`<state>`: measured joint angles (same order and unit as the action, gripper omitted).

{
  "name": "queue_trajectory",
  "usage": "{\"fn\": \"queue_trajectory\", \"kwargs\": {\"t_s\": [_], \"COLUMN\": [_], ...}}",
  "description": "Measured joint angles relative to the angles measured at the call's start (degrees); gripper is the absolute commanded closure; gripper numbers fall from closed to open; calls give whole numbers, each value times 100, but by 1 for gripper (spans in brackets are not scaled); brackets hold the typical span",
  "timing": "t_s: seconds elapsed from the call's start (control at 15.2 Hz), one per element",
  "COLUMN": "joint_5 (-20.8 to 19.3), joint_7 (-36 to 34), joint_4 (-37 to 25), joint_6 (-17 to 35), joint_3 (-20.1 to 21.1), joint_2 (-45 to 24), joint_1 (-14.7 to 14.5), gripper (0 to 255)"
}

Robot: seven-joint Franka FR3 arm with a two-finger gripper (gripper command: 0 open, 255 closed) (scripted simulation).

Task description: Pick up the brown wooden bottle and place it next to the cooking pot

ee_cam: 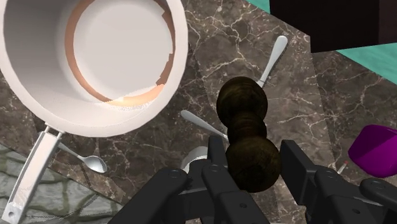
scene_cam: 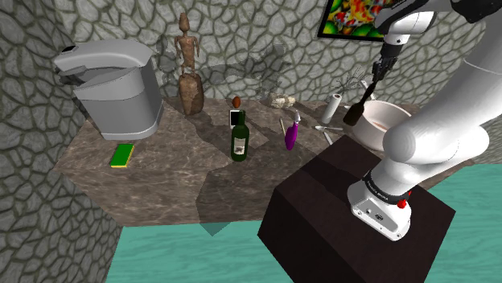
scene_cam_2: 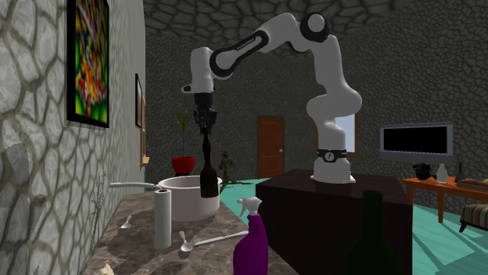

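Observation:
A dark brown wooden bottle (scene_cam: 357,110) hangs by its neck from my black gripper (scene_cam: 378,74), which is shut on it. In the second exterior view the bottle (scene_cam_2: 208,176) hangs upright under the gripper (scene_cam_2: 206,130), just in front of the white cooking pot (scene_cam_2: 184,205). The wrist view looks down the bottle (ee_cam: 248,137), clasped between the fingers of the gripper (ee_cam: 251,170), with marble counter below it. The pot (ee_cam: 19,76) lies close beside it, its long handle pointing away. In the shoulder view the pot (scene_cam: 378,105) stands at the counter's right end.
A white roll (scene_cam_2: 162,219), spoons (scene_cam_2: 188,244) and a purple spray bottle (scene_cam_2: 252,246) lie near the pot. Further along the counter are a green wine bottle (scene_cam: 240,137), a sponge (scene_cam: 122,154), a grey bin with a lid and a wooden figure (scene_cam: 189,68). The dark stand (scene_cam: 338,213) borders the counter.

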<state>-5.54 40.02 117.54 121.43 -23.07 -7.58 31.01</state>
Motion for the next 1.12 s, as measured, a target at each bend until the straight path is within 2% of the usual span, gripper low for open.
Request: {"fn": "queue_trajectory", "kwargs": {"t_s": [1.12], "joint_5": [305], "joint_7": [98], "joint_4": [439], "joint_6": [1202], "joint_3": [83], "joint_2": [-809], "joint_1": [105], "gripper": [255]}}
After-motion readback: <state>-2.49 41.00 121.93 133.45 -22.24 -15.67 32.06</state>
